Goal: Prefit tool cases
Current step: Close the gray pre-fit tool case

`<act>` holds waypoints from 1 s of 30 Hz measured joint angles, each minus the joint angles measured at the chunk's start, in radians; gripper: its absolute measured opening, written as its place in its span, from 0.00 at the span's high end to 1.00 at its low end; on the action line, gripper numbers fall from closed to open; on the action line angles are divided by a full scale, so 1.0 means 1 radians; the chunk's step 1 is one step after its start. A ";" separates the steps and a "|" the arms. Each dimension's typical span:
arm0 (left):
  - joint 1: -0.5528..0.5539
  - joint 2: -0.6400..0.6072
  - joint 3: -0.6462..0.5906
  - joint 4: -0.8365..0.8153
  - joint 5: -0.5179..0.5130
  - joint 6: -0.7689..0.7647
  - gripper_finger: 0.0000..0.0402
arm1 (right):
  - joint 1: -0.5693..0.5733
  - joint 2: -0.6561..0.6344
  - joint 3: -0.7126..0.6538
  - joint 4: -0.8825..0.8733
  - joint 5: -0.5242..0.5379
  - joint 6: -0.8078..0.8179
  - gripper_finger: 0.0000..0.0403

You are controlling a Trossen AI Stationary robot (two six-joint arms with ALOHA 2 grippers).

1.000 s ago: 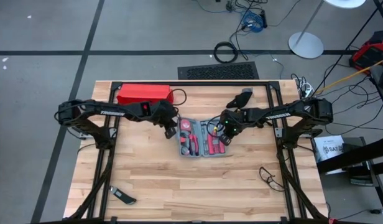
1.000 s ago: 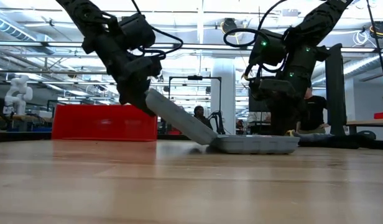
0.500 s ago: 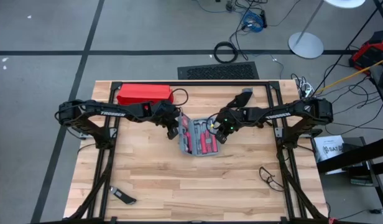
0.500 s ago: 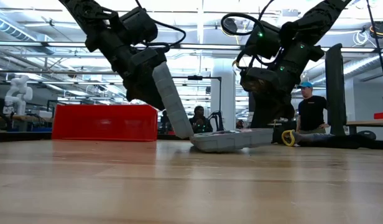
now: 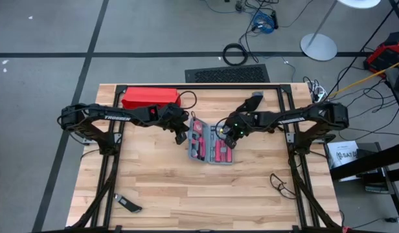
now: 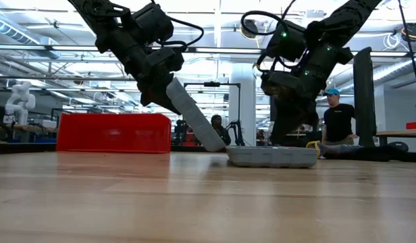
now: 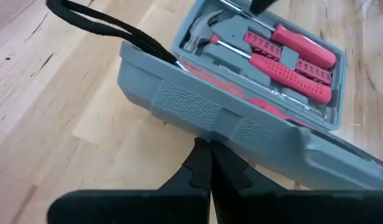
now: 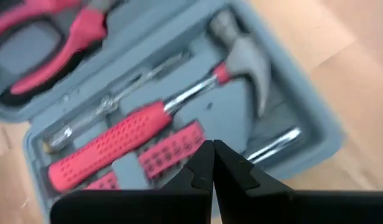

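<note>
Tool case (image 5: 211,142), one, lies at mid-table between my two grippers, its lid propped aslant against my closed left gripper (image 5: 181,135); my right gripper (image 5: 227,138), closed and empty, hovers over its tray. One red box (image 5: 149,98) behind. Only wrist views reveal one hammer (image 8: 238,59); low view shows the lid's tilt

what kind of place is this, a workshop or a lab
Likely a robotics lab in an open industrial hall: a wooden table with two mounted arms, loose cables on the floor, and another white robot arm in the background.
</note>
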 joint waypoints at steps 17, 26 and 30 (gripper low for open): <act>0.003 0.000 0.001 0.021 -0.009 -0.003 1.00 | 0.079 -0.009 -0.021 -0.364 0.123 0.171 1.00; 0.003 0.020 -0.013 -0.252 -0.058 -0.030 1.00 | 0.096 0.037 -0.022 -0.303 0.104 0.188 1.00; -0.002 0.086 -0.015 -0.267 -0.043 -0.029 1.00 | 0.096 0.039 -0.022 -0.269 0.101 0.188 1.00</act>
